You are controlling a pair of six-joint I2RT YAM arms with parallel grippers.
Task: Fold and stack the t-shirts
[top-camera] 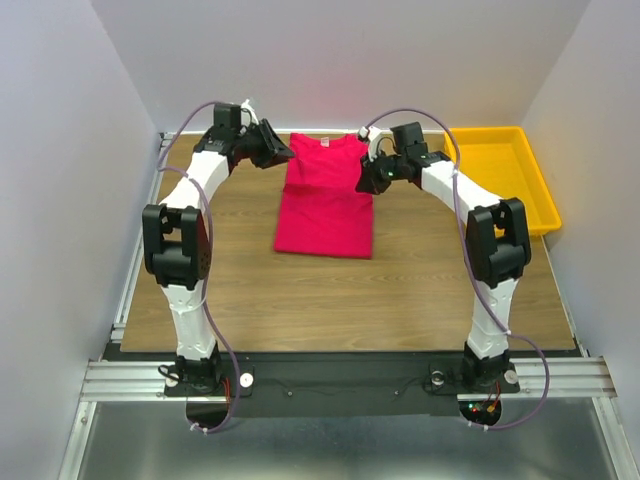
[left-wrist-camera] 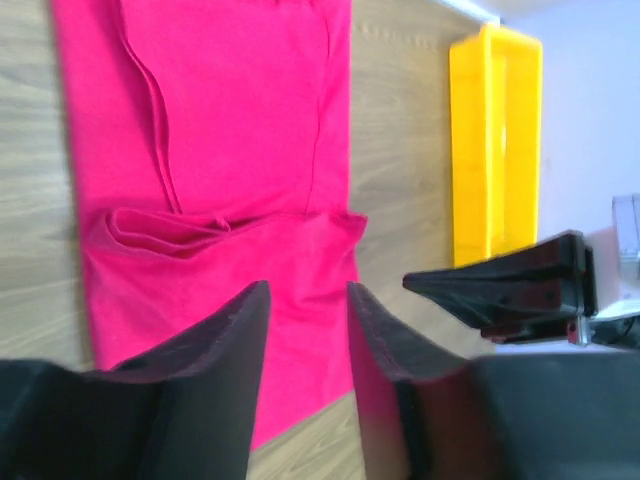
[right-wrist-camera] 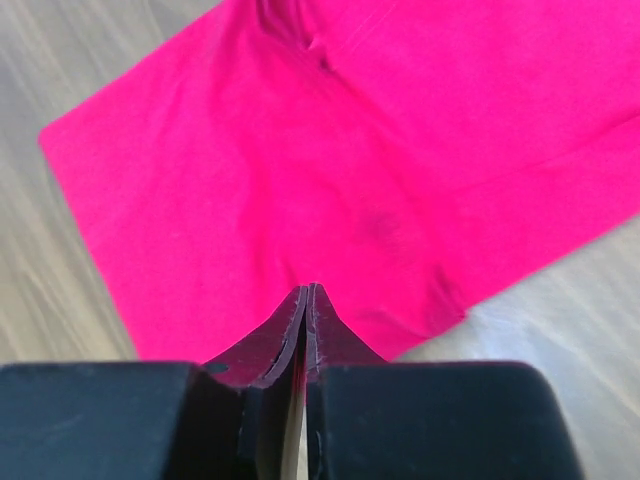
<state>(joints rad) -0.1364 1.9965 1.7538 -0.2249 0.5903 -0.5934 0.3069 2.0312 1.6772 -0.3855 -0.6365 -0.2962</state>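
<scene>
The crimson-pink t-shirt (top-camera: 328, 195) lies flat on the wooden table, folded lengthwise into a narrow rectangle with its neck at the far end. My left gripper (top-camera: 277, 150) hovers at the shirt's far left corner. In the left wrist view its jaws (left-wrist-camera: 308, 290) stand apart and empty above the shirt (left-wrist-camera: 230, 150), which shows a folded-in sleeve. My right gripper (top-camera: 372, 178) is over the shirt's right edge. In the right wrist view it (right-wrist-camera: 307, 288) is shut with nothing between the fingers, well above the shirt (right-wrist-camera: 350, 150).
A yellow plastic tray (top-camera: 500, 175) stands at the back right of the table and also shows in the left wrist view (left-wrist-camera: 495, 140). White walls close in the left, back and right sides. Bare wood lies in front of the shirt.
</scene>
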